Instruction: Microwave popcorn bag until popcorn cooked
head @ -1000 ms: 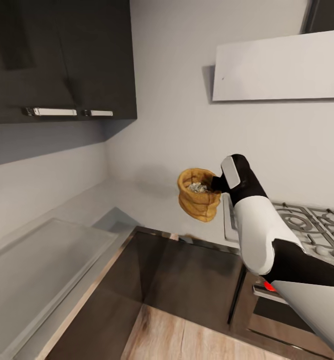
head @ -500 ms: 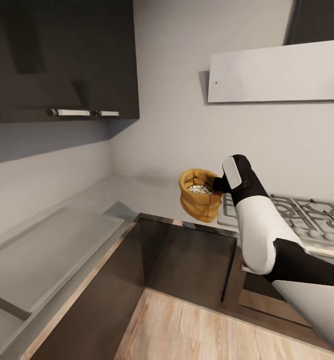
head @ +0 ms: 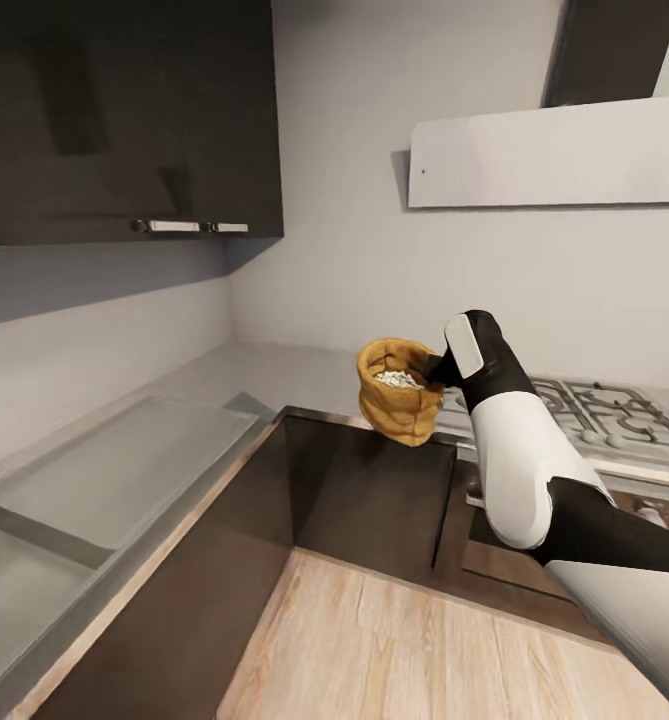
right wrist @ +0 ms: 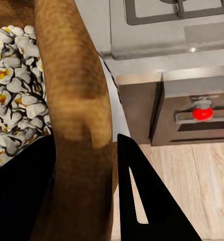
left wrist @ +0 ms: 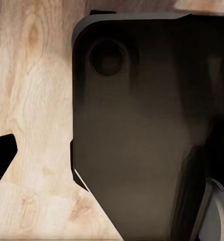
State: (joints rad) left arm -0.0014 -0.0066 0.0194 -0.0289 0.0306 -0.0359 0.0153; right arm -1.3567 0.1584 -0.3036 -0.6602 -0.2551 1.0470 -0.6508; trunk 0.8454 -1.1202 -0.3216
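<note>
Rough paper popcorn bag (head: 398, 405)

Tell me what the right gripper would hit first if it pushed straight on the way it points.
Nothing beyond its load: the right gripper is shut on the popcorn bag rim. Past the bag, probably the grey wall above the countertop, though depth is unclear.

Pale grey plastered walls (head: 354, 230) meet in a corner above an L-shaped shiny grey steel worktop (head: 274, 365). Dark brown-black wall cupboards with slim silver handles (head: 124, 110) hang on one side; a flat pale grey extractor hood (head: 549, 155) hangs over a grey gas hob with grates (head: 599, 405). A recessed grey steel sink basin (head: 114, 470) lies in the worktop. Below are dark cabinet fronts (head: 364, 495) and a light wood plank floor (head: 394, 650).
</note>
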